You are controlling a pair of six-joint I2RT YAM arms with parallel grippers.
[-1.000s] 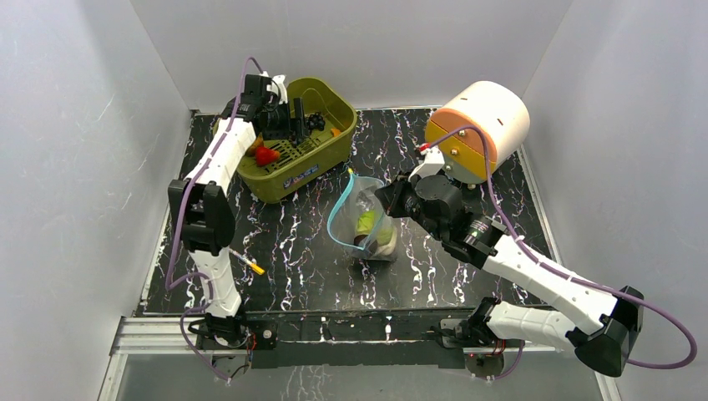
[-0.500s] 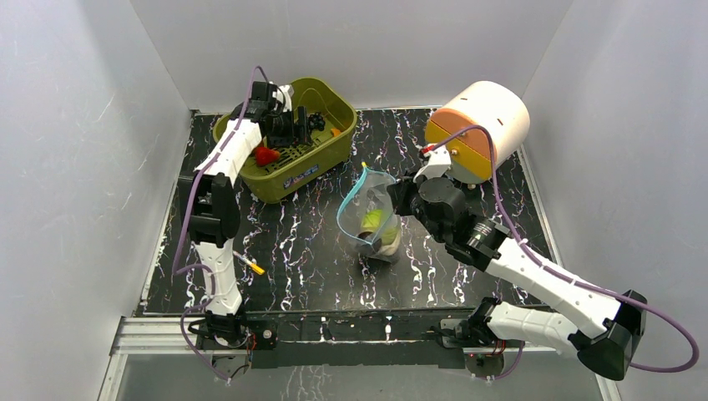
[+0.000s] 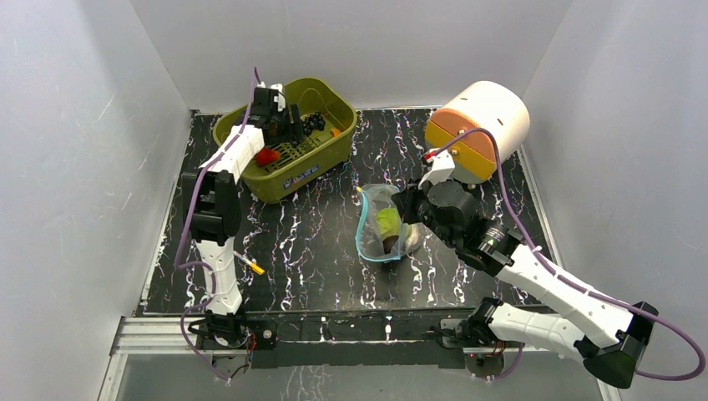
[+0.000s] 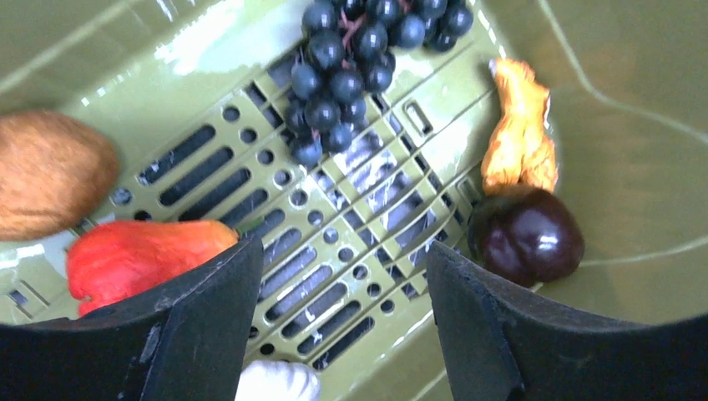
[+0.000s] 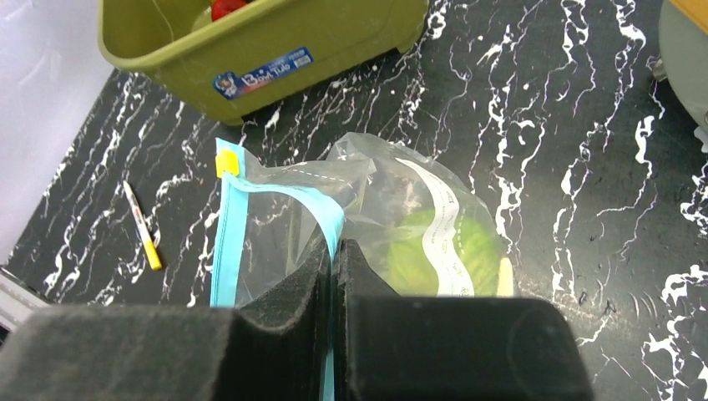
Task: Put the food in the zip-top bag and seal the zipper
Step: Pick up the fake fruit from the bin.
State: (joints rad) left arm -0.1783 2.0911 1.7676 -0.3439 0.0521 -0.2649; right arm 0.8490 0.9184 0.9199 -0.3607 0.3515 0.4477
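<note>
The clear zip-top bag (image 3: 380, 227) lies mid-table with a pale-green cabbage (image 5: 455, 251) and a dark piece inside. My right gripper (image 5: 334, 251) is shut on one lip of its blue zipper (image 5: 227, 251), whose yellow end (image 5: 226, 160) points toward the bin; the mouth gapes. My left gripper (image 4: 342, 261) hangs open inside the olive bin, nothing between its fingers. Below it lie food pieces: a dark grape bunch (image 4: 346, 63), a red fruit (image 4: 138, 257) by the left finger, a dark plum (image 4: 526, 236), an orange piece (image 4: 519, 138), a brown piece (image 4: 46, 171) and a white piece (image 4: 275, 383).
The olive bin (image 3: 334, 100) stands at the back left. A large white and orange cylinder (image 3: 480, 125) sits at the back right, close to my right arm. A thin yellow-tipped stick (image 3: 250, 264) lies near the left arm. White walls enclose the table.
My right gripper has pulled the bag to the right, and the bag has dropped flatter onto the table. My left gripper has moved lower inside the bin.
</note>
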